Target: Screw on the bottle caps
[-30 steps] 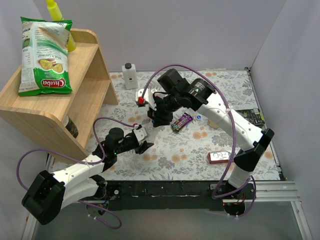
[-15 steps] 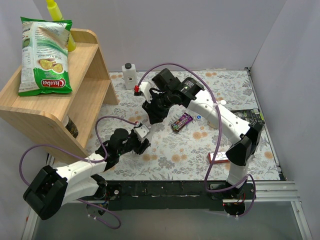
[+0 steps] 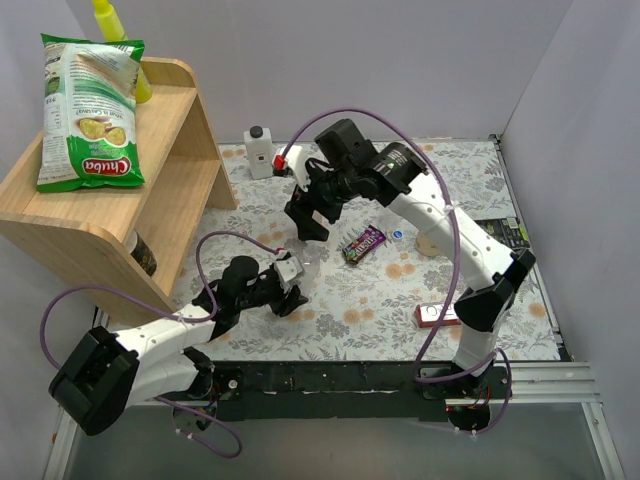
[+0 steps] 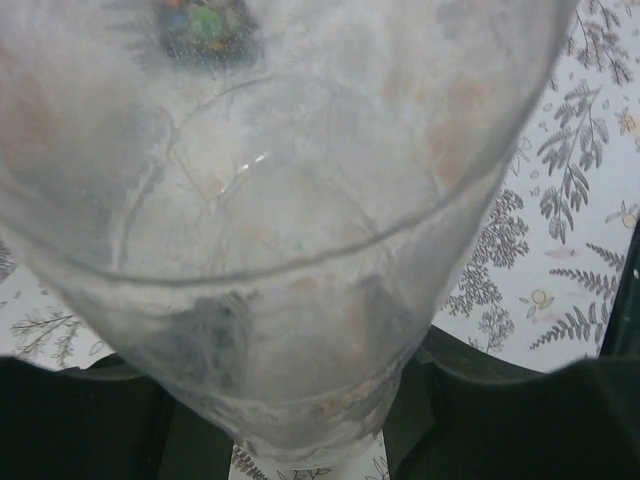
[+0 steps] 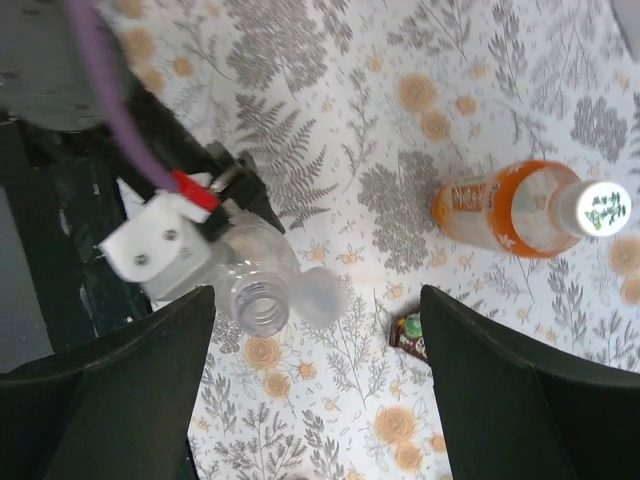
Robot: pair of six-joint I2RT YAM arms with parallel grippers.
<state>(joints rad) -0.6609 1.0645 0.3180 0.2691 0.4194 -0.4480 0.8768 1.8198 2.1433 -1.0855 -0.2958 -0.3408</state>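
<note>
A clear bottle (image 4: 290,250) fills the left wrist view, and my left gripper (image 4: 300,430) is shut on its body. From above, that bottle (image 3: 308,258) stands in the left gripper (image 3: 291,285) with its threaded neck (image 5: 258,305) bare. A whitish bottle cap (image 5: 318,298) shows blurred right beside the neck, off it. My right gripper (image 5: 315,400) hovers above them, open and holding nothing; in the top view the right gripper (image 3: 310,218) is just behind the bottle. An orange bottle (image 5: 500,210) stands capped on the mat. A blue cap (image 3: 398,235) lies to the right.
A purple candy bar (image 3: 363,243) lies beside the right arm. A white square bottle with a black cap (image 3: 259,152) stands at the back. A wooden shelf (image 3: 150,190) carrying a chips bag (image 3: 88,110) fills the left. A red-and-white packet (image 3: 440,315) lies front right.
My right gripper has opened and drawn back from the bottle's neck, letting go of the whitish cap. The left gripper still holds the clear bottle, shifted slightly down.
</note>
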